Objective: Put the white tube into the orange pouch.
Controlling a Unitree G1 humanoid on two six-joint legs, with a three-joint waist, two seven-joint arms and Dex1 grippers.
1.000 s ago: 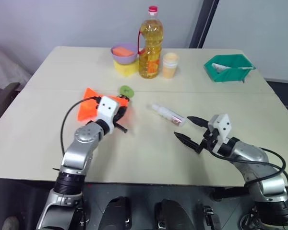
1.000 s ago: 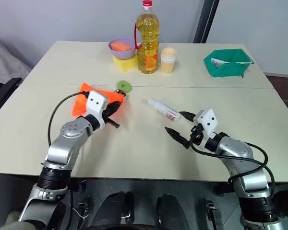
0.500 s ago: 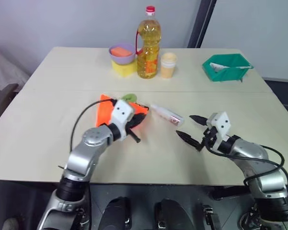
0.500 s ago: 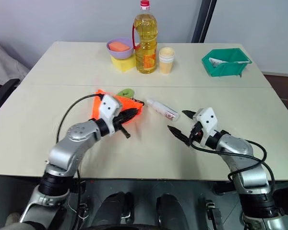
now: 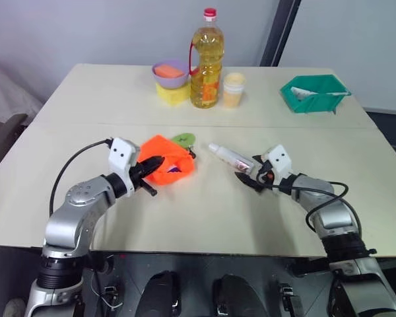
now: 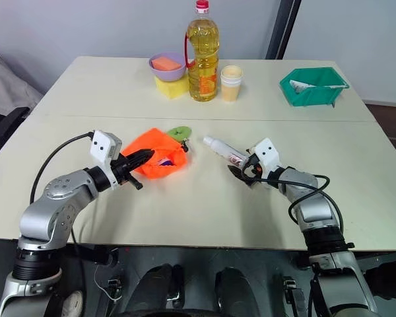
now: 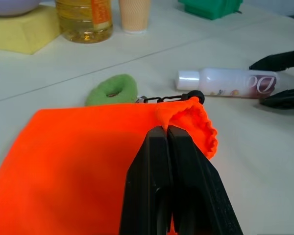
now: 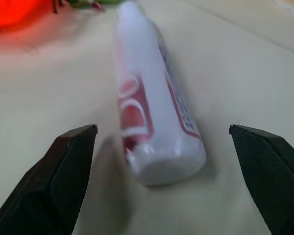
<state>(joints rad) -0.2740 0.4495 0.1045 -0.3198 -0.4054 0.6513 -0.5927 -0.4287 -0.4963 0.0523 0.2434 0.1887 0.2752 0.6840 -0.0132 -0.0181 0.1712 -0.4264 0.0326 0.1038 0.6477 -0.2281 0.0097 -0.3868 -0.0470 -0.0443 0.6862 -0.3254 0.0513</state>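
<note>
Since a second ago the right gripper (image 8: 161, 161) has come forward to the white tube (image 5: 230, 157), and the left gripper (image 7: 167, 134) has dragged the orange pouch (image 5: 166, 158) sideways, so the pouch now lies with its mouth turned toward the tube. The right gripper's two black fingers (image 8: 71, 156) stand wide apart, one on each side of the tube's flat end, not touching it. The tube lies flat on the worktop (image 5: 204, 211) near its middle, cap pointing left and slightly away. The left gripper is pressed shut on the gathered rim of the pouch, which rests on the worktop just left of the tube. A thin black cord (image 7: 161, 99) runs from the pouch's mouth to a green ring (image 5: 183, 139) lying just beyond it. Along the far edge stand a tall oil bottle (image 5: 206, 63), a pale cup (image 5: 233, 89), a purple bowl (image 5: 170, 74) on a yellow block (image 5: 172, 94), and, toward the far right corner, a green bin (image 5: 315, 92).
</note>
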